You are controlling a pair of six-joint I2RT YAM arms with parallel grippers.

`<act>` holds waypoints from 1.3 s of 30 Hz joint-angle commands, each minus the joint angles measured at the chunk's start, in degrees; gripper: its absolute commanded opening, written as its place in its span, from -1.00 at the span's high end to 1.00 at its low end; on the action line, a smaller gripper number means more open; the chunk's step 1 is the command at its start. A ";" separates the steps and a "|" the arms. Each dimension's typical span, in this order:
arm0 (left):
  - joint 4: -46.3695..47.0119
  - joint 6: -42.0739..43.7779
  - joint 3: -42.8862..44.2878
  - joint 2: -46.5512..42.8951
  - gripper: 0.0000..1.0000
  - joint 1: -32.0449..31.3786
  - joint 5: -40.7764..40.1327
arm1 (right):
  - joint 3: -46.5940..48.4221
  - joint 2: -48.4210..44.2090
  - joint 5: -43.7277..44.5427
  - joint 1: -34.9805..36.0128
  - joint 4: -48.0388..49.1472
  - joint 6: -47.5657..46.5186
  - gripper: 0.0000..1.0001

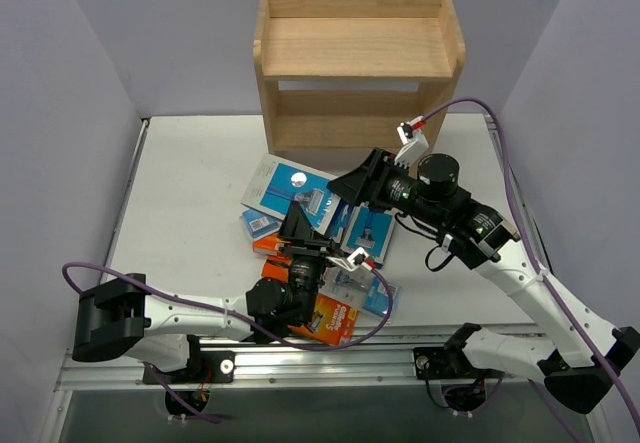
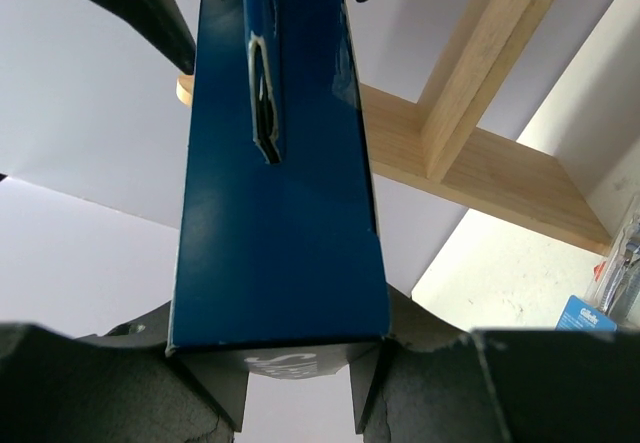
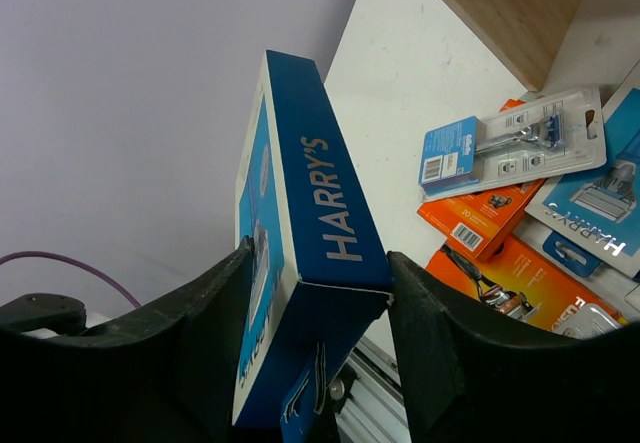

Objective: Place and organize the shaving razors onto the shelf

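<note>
Left fingers [image 2: 150, 13] pinch blue box [image 2: 280, 213] near shelf [image 1: 360, 48]; right fingers [image 3: 440, 333] flank same box, grip uncertain. Hazard: left release before right hold firms, box drops onto packs [image 1: 335, 318] before shelf.

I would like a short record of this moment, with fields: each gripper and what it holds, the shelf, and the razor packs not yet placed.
left gripper: jaws shut on a blue box, held up off the table
right gripper: jaws flank a blue HARRY'S box, apparently the same one; firm contact cannot be told
shelf: at the far side of the table, no pack on its top tier
remaining packs: loose overlapping pile in front of the shelf, with orange boxes and a blister card
</note>
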 commanded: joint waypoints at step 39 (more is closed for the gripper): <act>-19.82 -16.81 -0.87 -9.52 -0.93 0.61 -3.09 | -14.01 -4.63 7.01 0.80 19.18 17.56 1.00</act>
